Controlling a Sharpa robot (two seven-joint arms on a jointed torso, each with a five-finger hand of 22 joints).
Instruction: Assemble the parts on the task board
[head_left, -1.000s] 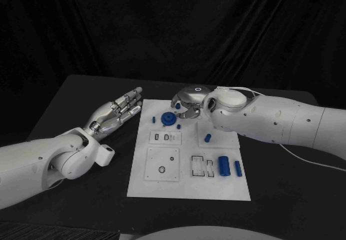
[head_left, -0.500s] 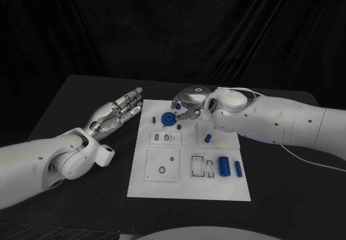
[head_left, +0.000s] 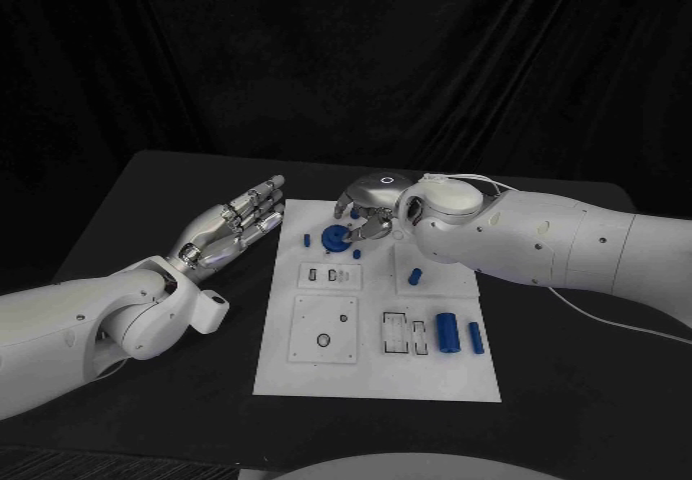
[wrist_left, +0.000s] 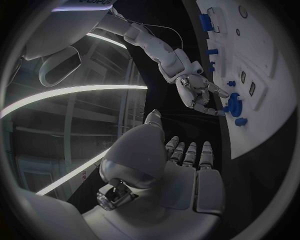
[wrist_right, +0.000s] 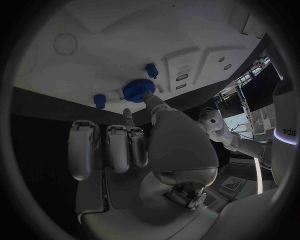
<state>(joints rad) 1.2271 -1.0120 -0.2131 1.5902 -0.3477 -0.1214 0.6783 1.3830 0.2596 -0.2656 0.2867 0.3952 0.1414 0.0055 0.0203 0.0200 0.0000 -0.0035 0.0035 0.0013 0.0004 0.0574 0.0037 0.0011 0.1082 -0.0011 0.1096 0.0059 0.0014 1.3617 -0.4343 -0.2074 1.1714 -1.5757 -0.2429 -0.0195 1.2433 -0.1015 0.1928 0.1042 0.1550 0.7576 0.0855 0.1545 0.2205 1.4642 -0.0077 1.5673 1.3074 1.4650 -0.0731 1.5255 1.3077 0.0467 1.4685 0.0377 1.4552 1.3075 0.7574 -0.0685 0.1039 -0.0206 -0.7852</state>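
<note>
The white task board (head_left: 378, 355) lies in the middle of the black table. A blue gear (head_left: 335, 238) lies on its far left part. My right hand (head_left: 369, 204) hovers over the board's far edge, fingers apart and reaching down to the gear. In the right wrist view the thumb tip (wrist_right: 149, 98) touches the rim of the gear (wrist_right: 138, 90), while the other fingers (wrist_right: 84, 148) stay curled and off it. My left hand (head_left: 231, 225) is held flat and open just left of the board, holding nothing. The left wrist view shows the right hand (wrist_left: 197, 93) beside the gear (wrist_left: 235, 104).
Other blue parts rest on the board: a small peg (head_left: 307, 240) left of the gear, a short peg (head_left: 415, 276) mid-board, a fat cylinder (head_left: 449, 332) and a slim bar (head_left: 476, 338) at the near right. Rectangular slots (head_left: 402, 334) and round holes (head_left: 326, 339) mark the board.
My right hand has shifted slightly left at the blue gear. The gear and the left hand have not moved.
</note>
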